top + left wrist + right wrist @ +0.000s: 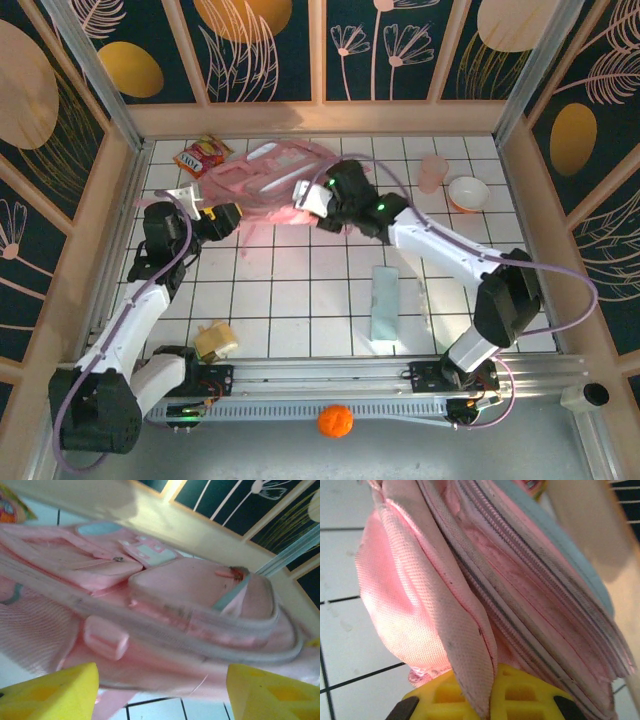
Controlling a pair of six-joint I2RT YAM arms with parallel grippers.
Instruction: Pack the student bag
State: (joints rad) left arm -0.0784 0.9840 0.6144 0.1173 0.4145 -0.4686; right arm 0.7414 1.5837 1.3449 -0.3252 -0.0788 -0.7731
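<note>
The student bag (262, 172) lies at the far middle of the table, soft and slumped, and it is blurred in the top view. The right gripper (485, 697) is at the bag's right edge. Its yellow fingers (530, 700) are clamped together on a fold of pink mesh fabric beside the zip tracks. The left gripper (162, 692) hovers just off the bag's left side. Its fingers (50, 692) stand wide apart and hold nothing, and they face the front pockets and the long grey zip.

The step in hand looks like getting the bag held open so that things can go in. To do that well, the right arm should hold its pinch steady, since a thin fold in so soft a fabric could slip out under a sideways tug. The left gripper should close on a firm lip beside the zip opposite the right grip, not on a loose strap or the small pocket flap, which would only stretch. The two grips should then draw apart gently and slightly upward until the mouth gapes.

A snack packet (203, 155) sits touching or just beside the bag's far-left corner, and dragging the bag that way could shove it. A pale green case (385, 303) lies well on the near side of the bag. A bowl (468, 192) sits well off the bag's right.
</note>
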